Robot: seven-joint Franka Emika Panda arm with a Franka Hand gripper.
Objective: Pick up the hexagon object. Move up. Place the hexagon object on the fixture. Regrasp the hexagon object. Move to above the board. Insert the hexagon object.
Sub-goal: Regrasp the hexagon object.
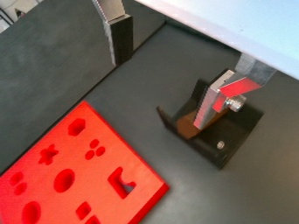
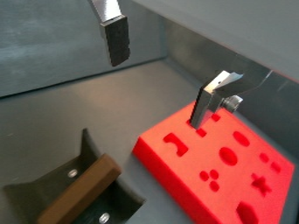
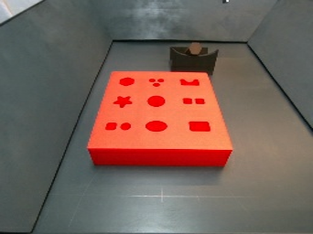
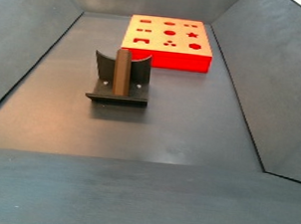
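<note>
The peg (image 4: 121, 74), a short dark brown rod, stands propped on the fixture (image 4: 105, 83), leaning against its upright bracket. In a side view the peg (image 3: 193, 47) pokes up just above the fixture's (image 3: 193, 60) dark body. In a wrist view the peg (image 2: 79, 192) shows as a smooth brown bar lying across the fixture's (image 2: 47, 184) black plate, beside a small screw.

The pincer (image 1: 176, 63) hangs high above the surface, with nothing between its fingers. One silver finger (image 1: 121, 35) with a dark pad and the other finger (image 1: 222, 98) stand wide apart; in the second wrist view the pincer (image 2: 162, 74) shows the same wide gap.

The board (image 3: 159, 117), a bright red matt slab, lies flat on the dark grey surface (image 3: 263, 174), well apart from the fixture. Its top is cut with a star, circles, an oval and rectangles. In a side view the board (image 4: 167, 42) sits beyond the fixture, near the far wall. Grey walls ring the surface.
</note>
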